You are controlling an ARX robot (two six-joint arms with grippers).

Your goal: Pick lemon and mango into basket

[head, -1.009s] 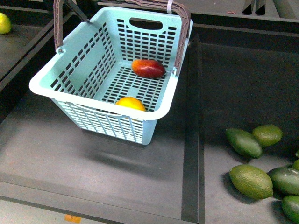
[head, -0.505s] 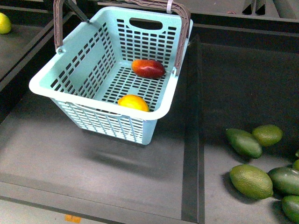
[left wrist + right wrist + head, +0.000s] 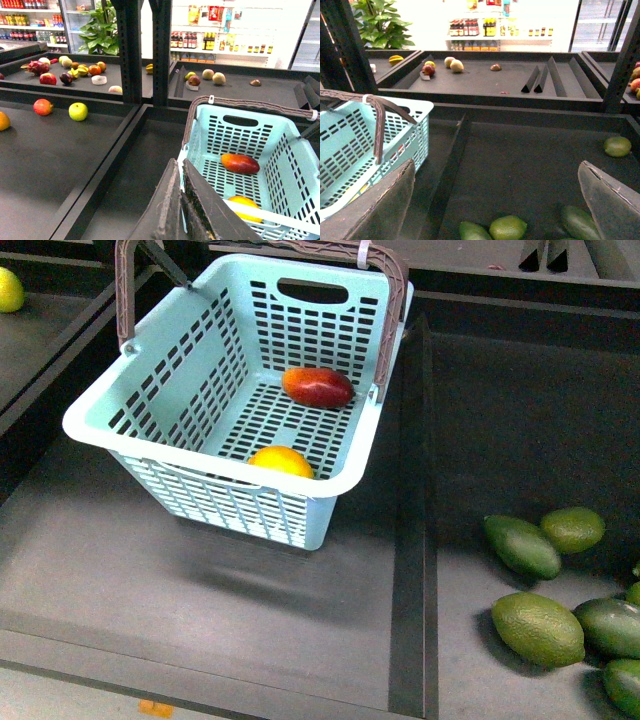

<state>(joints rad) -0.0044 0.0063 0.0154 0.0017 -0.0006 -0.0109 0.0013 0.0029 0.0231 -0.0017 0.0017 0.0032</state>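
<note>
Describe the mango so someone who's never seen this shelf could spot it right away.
Find the teal basket on the dark shelf. Two fruits lie on its slotted floor; the mango is the long, glossy red one near the far wall, whereas the lemon is rounder and yellow-orange.

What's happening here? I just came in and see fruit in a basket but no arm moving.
Nothing is being held at this moment. The lemon and the mango both lie on the floor of the basket, apart from each other. The left gripper has its fingers closed together beside the basket, empty. The right gripper is open above the green fruits, also empty.
</note>
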